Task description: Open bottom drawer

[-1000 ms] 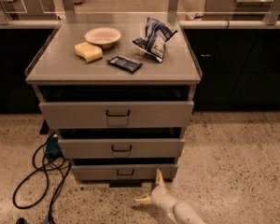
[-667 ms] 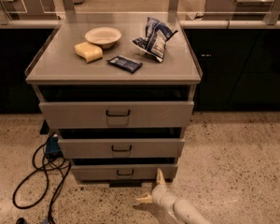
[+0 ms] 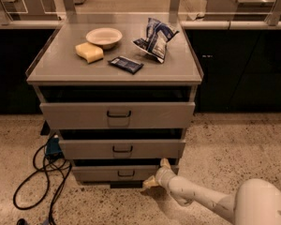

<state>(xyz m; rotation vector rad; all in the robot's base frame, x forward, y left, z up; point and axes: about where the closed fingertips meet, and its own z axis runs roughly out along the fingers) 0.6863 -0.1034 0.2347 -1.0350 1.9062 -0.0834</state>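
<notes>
Low in the frame, bottom centre, sits the bottom drawer (image 3: 96,174), the shallowest front on the desk (image 3: 56,69), its small black handle (image 3: 126,173) dead centre. A dark gap shows above its panel. In from the lower right comes the white arm (image 3: 201,198), and the pincer (image 3: 155,173) is right at the drawer's right end, fingers spread apart and released, nothing held. One finger (image 3: 165,163) points up by the panel's top corner, the other reaches left along its lower edge. On the desk top: a bowl (image 3: 104,36), a yellow sponge (image 3: 89,52), a dark packet (image 3: 125,64), a blue bag (image 3: 155,39). Black cable (image 3: 37,172) loops on the floor, lower left.
</notes>
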